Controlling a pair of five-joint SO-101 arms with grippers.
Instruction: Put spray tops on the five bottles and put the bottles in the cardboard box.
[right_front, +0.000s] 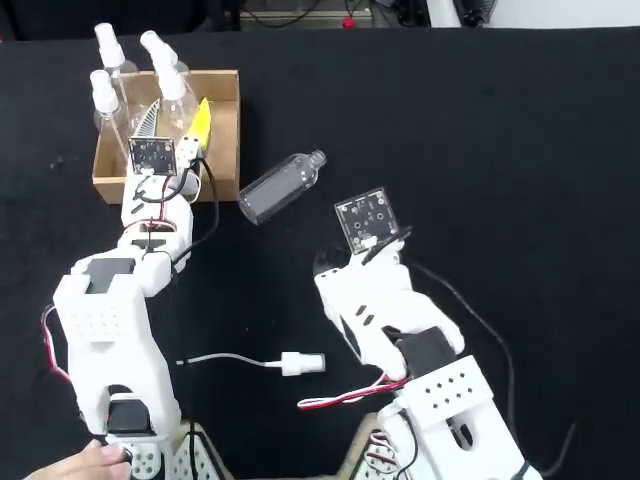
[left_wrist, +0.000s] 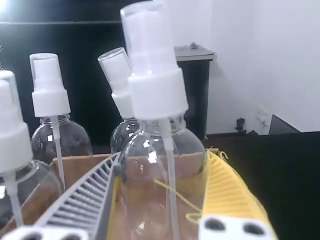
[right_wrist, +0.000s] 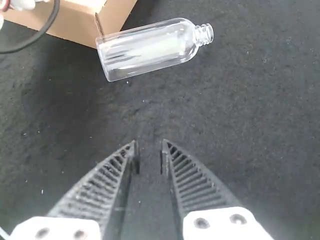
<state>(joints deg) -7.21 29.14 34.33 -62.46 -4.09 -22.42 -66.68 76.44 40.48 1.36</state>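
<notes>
My left gripper (right_front: 180, 108) (left_wrist: 165, 162) is over the cardboard box (right_front: 225, 120), its grey and yellow fingers shut on a clear bottle with a white spray top (left_wrist: 152, 75). Three other capped bottles (left_wrist: 50, 125) stand around it in the box. An uncapped clear bottle (right_front: 283, 186) (right_wrist: 152, 47) lies on its side on the black table beside the box. My right gripper (right_wrist: 148, 150) (right_front: 320, 258) hovers just short of it, black fingers a narrow gap apart and holding nothing. A loose spray top (right_front: 300, 363) with its tube lies near the arm bases.
The black table (right_front: 500, 150) is bare to the right and behind the lying bottle. Red and white cables (right_front: 345, 398) trail by the right arm's base. The box corner (right_wrist: 95, 22) sits close to the lying bottle's base.
</notes>
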